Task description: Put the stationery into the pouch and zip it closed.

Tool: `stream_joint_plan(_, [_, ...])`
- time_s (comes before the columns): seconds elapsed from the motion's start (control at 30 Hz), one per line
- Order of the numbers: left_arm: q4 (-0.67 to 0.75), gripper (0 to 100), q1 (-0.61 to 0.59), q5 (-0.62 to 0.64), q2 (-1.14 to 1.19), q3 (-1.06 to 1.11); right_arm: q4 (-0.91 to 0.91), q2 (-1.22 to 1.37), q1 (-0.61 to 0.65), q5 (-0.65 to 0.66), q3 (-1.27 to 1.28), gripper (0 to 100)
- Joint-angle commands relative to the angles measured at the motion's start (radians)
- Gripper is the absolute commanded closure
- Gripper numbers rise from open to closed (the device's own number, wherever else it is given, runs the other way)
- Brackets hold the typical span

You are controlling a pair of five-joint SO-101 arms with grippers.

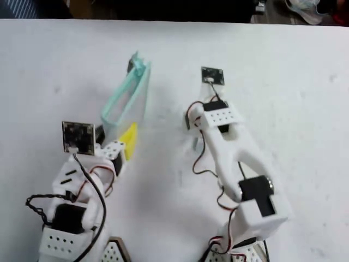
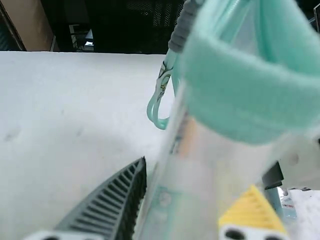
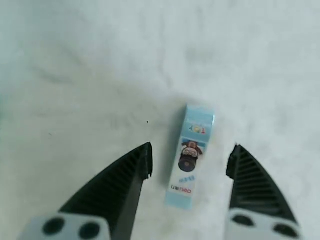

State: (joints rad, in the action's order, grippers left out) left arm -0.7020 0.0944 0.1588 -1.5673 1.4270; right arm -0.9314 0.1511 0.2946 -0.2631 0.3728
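Beside the pouch (image 1: pixel 133 101), on the side toward the right arm, the right gripper (image 3: pixel 191 148) hung over the white table (image 1: pixel 283 82) with its jaws spread. One black finger (image 3: pixel 122 182) stood off each long side of a small light-blue eraser (image 3: pixel 190 165) in a printed sleeve. The eraser lay flat on the table, apart from the pouch and touching neither finger. The pouch itself, clear with mint-green trim, stood on edge with its near end clamped in the left gripper (image 2: pixel 197 175), between that gripper's grey and yellow fingers.

The step in hand looked to be picking up the eraser. The gripper was already fairly centred over it, so the sensible move was a straight descent until the fingertips nearly met the table, then a close across the eraser's narrow width. Gripping near the middle of its length should keep it from pivoting. The eraser sat slightly askew to the jaws, and a small wrist turn first would let both fingers land flat on its sides rather than on a corner.

After that, the eraser should be lifted clear before it travels toward the pouch — dragging it could knock the pouch over. The pouch's mouth seemed to be open along the green rim, though how wide was hard to judge. The left gripper needed only to hold steady.
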Motion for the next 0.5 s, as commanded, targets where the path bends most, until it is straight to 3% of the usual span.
stream_joint_plan(0.0, [0.008,77,-0.005,0.012,-0.008,-0.051,0.019,0.039,0.005,-0.008,-0.057,76.9])
stream_joint_plan(0.2, [0.008,77,-0.005,0.012,-0.008,-0.051,0.005,0.168,0.005,-0.003,-0.14,78.6])
stream_joint_plan(0.47, [0.006,77,-0.005,0.011,-0.008,-0.051,-0.119,0.265,0.007,0.0,-0.279,98.3])
